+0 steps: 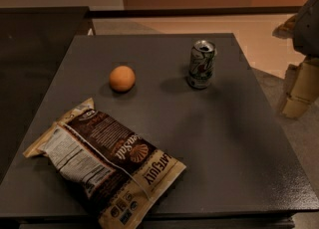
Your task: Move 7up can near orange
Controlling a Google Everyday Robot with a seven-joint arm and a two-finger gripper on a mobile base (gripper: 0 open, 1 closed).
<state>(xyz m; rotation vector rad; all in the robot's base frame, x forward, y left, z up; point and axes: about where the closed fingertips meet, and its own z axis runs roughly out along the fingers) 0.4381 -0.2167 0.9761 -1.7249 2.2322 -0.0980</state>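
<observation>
The 7up can [202,64] stands upright on the dark grey table [219,138], at the back right of its top, with its pull-tab top showing. The orange [122,78] lies on the table to the left of the can, about two can heights away from it. My gripper [299,93] hangs at the right edge of the view, beyond the table's right side and well to the right of the can. It touches nothing.
A large brown-and-cream snack bag [107,161] lies flat at the table's front left. A dark counter [35,39] stands to the left of the table. Light floor [264,49] shows behind and to the right of the table.
</observation>
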